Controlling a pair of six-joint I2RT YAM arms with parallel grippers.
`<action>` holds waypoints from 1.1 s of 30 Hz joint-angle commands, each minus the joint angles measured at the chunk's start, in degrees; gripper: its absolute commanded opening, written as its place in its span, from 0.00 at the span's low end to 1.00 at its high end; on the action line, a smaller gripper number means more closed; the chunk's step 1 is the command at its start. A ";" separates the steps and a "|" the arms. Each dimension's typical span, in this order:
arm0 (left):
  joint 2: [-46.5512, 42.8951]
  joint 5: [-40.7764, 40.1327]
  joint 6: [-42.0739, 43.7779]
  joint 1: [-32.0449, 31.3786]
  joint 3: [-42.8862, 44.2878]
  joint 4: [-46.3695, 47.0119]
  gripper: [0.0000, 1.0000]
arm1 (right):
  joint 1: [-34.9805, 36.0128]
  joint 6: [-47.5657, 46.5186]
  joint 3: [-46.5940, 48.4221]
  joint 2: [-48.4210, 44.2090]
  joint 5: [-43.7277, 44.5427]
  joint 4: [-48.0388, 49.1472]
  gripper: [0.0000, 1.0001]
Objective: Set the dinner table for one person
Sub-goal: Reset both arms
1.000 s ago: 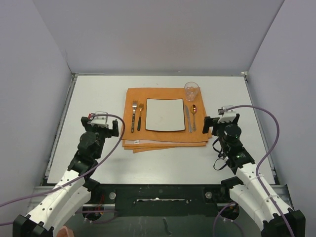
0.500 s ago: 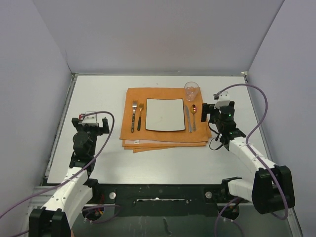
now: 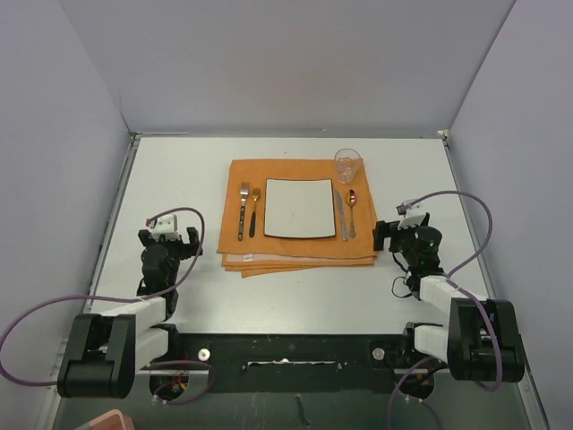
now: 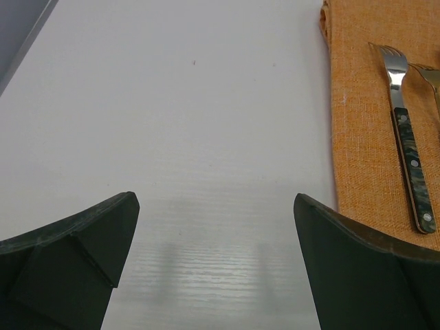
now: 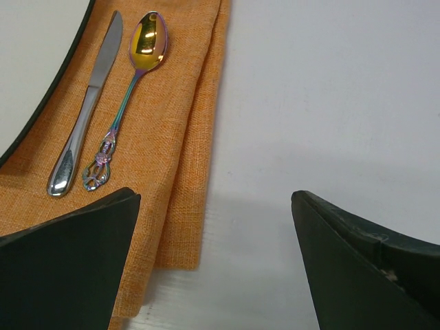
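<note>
Counter point(image 3: 179, 170) looks set: mat point(image 3: 295, 255), plate point(image 3: 300, 208), forks point(image 3: 243, 215), knife point(image 3: 340, 215), spoon point(image 3: 352, 208), glass point(image 3: 347, 165) between my jaws; both gape empty. Nothing left, I judge.

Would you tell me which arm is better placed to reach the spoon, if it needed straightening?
Right, probably: the right gripper, open, sits by the placemat edge nearest the spoon; the left gripper lies past the plate.

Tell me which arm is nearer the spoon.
Right. The right arm sits just off the placemat, beside the spoon; the left arm is off its opposite side.
</note>
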 commanded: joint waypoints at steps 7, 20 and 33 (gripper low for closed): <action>18.92 11.56 3.08 4.52 0.78 26.51 0.98 | -0.62 -2.97 0.31 12.07 -1.21 20.96 0.98; 32.18 18.76 6.12 5.32 4.03 32.91 0.98 | -4.19 -1.81 3.55 26.65 -13.23 30.74 0.98; 30.87 20.70 5.62 6.39 8.35 23.84 0.98 | -3.48 -2.54 5.36 26.32 -10.43 26.05 0.98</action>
